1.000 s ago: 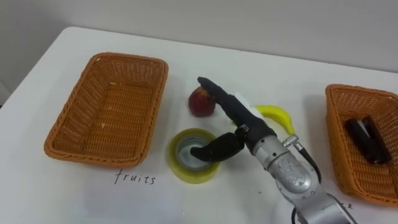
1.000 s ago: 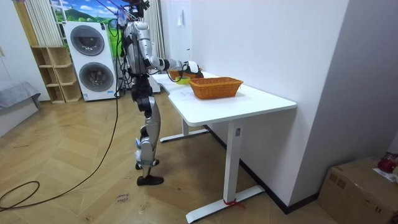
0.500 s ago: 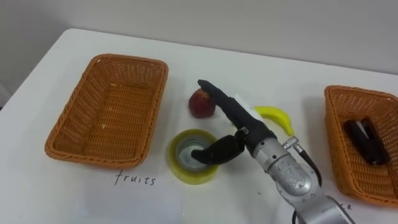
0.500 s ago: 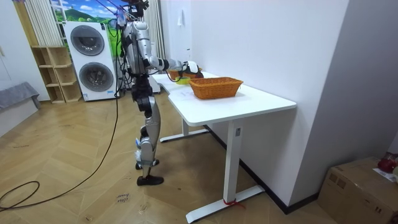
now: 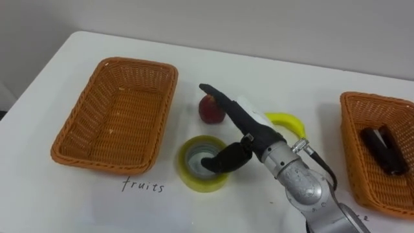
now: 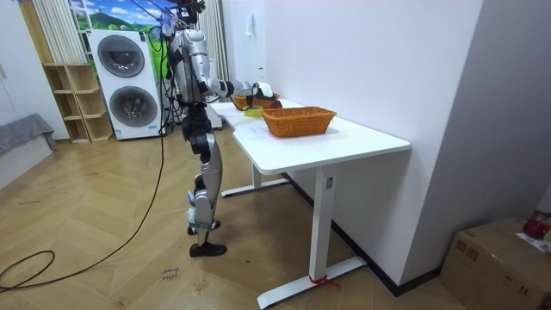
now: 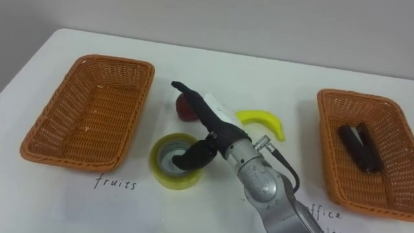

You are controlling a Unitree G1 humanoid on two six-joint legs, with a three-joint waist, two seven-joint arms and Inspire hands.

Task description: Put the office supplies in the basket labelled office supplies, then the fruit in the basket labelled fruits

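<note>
A yellow tape roll (image 5: 193,180) lies flat on the white table (image 5: 272,77), in front of a red apple (image 5: 208,112). A yellow banana (image 5: 288,122) lies to the right of the apple. My right hand (image 5: 244,127) reaches in from the lower right. Its fingers stretch straight out beyond the roll and over the apple's right side, and its thumb dips into the roll's hole. An empty wicker basket (image 5: 138,66) stands at the left. The wicker basket at the right (image 5: 359,162) holds a black office item (image 5: 383,147).
Handwritten labels sit on the table in front of each basket. The table's far edge meets a pale wall. In the room view I stand at the end of the table (image 6: 344,142) on the room view's left, with my arm stretched over it.
The camera has shifted a little. My right hand has edged slightly left over the tape roll and covers more of the apple; the thumb stays in the roll's hole.
</note>
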